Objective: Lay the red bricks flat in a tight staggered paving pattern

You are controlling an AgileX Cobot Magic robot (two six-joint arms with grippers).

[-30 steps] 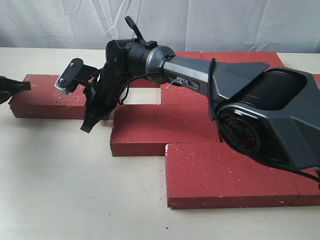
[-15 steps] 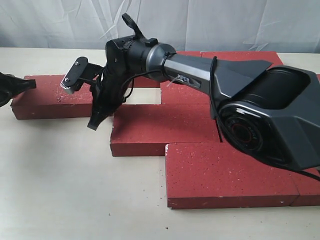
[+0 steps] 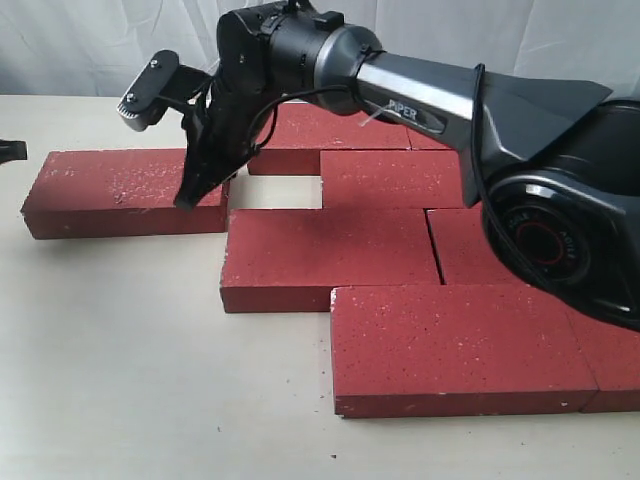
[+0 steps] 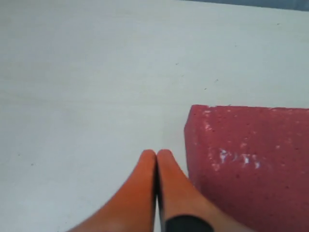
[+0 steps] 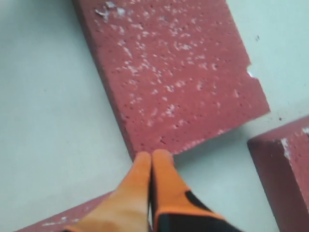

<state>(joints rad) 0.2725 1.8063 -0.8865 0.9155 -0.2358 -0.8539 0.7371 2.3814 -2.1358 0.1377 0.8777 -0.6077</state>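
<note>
Pale desk (image 3: 120,350) before a white curtain (image 3: 100,40): my right arm has lifted away from the stray brick.

The outlying red brick (image 3: 120,190) lies flat at the left. A bare patch of desk parts its right end from the laid bricks (image 3: 330,255), so the row isn't tight yet. My right end effector (image 3: 190,198), fingers pressed together and empty, has risen from the brick's front corner and now points down over its right end. My left end effector (image 4: 157,155), likewise closed and empty, has backed off beyond the other end. I judge another push is needed.

Robot lab — draped white curtain (image 3: 80,45), bare table (image 3: 120,360).
</note>
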